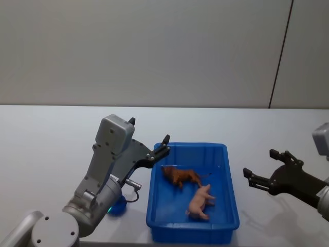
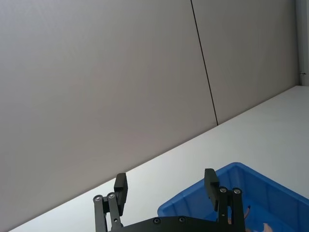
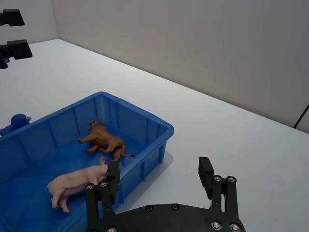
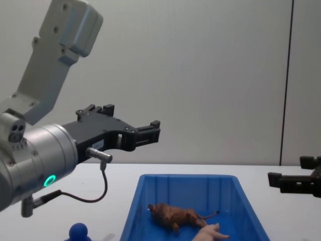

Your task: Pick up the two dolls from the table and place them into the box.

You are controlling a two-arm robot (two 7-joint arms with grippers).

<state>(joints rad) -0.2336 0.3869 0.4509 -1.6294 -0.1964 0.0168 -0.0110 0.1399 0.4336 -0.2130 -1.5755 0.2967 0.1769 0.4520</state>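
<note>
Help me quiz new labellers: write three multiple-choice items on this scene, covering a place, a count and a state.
1. Where is the blue figure relative to the bin? A inside it; B on the table, to its left; C on its rim.
2. How many toys lie in the bin? A one; B two; C three.
3. The left tool is: A open; B shut on a toy; C shut, empty.
1 B: it stands on the table beside the bin. 2 B: the lion and the pink figure lie inside. 3 A: it is spread wide, holding nothing.
</note>
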